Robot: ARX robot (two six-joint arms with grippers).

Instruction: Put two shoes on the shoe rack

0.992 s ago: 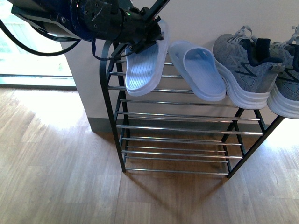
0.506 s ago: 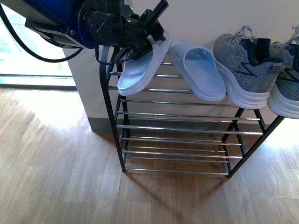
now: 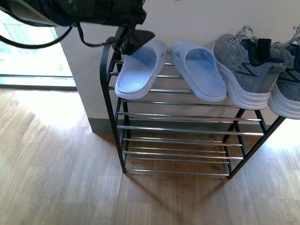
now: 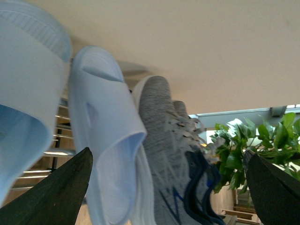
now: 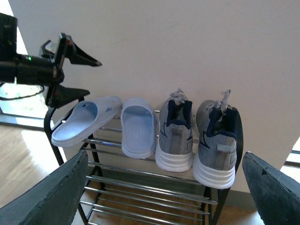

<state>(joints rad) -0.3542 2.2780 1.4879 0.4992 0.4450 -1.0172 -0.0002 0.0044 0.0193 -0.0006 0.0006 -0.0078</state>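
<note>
Our left tool (image 5: 70, 70) stands wide, holding nothing, with its fingers just above the toe end of the left slipper (image 3: 137, 70). Our right tool (image 5: 161, 187) is also spread wide and empty, well back from the shoe rack (image 3: 178, 126).

The pair of grey sneakers (image 5: 197, 136) already sits on the top tier, at the far end of the rack from the left tool, beyond the second slipper (image 3: 199, 68). By our reading the task's shoes are in place.

The main risk we see is the left slipper. It lies slanted, heel hanging past the front bar, with the left tool's lower finger very close to it; whether they touch, we cannot tell. If we pull away carelessly and catch its toe, it could tip forward off the rack onto the wooden floor (image 3: 56, 178), or push the neighbouring slipper toward the sneakers. The sneakers also overhang the front bar, so a jolt to the frame might shift them.

We can read no brand, label or writing anywhere.
</note>
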